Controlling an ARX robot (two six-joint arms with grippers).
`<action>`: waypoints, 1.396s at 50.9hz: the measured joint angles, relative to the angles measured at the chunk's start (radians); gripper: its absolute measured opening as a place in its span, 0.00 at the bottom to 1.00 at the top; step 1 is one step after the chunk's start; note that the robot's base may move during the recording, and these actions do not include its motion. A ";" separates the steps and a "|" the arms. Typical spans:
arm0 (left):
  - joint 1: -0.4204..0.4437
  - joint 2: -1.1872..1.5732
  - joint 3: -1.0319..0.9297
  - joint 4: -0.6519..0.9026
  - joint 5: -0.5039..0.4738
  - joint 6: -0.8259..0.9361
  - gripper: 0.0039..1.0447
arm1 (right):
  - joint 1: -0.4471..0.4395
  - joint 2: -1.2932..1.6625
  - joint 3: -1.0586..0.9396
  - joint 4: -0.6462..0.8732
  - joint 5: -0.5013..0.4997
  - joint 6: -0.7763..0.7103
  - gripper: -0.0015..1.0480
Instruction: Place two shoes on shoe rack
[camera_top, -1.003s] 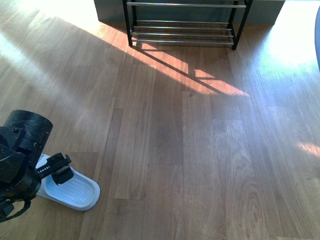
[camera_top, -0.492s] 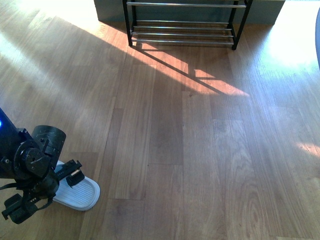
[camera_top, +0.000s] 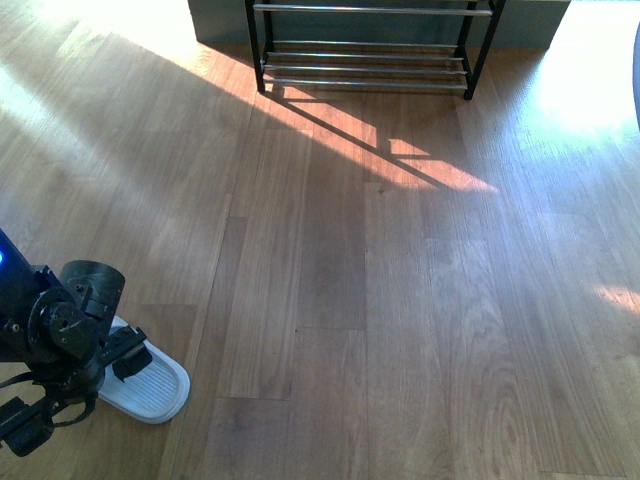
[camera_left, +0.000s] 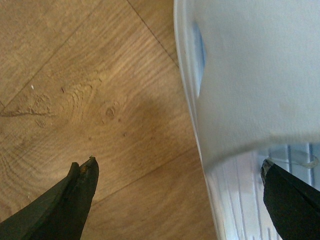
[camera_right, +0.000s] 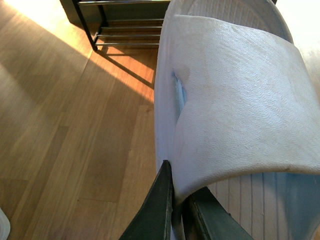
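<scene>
Left jaws straddle floor slide (camera_top: 155, 385); right jaws clamp second slide (camera_right: 235, 90).

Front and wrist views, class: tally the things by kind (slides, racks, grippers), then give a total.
Slides: 2, floor slide and held slide
Racks: 1, rack
Grippers: 2, left gripper open, right gripper shut on held slide
Total: 5
</scene>
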 joint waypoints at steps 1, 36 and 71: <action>0.002 0.002 0.003 -0.001 0.000 0.000 0.91 | 0.000 0.000 0.000 0.000 0.000 0.000 0.02; 0.041 0.046 0.107 -0.013 -0.014 -0.040 0.41 | 0.000 0.000 0.000 0.000 -0.001 0.000 0.02; -0.015 -0.412 -0.245 0.284 -0.002 0.251 0.01 | 0.000 0.000 0.000 0.000 -0.001 0.000 0.02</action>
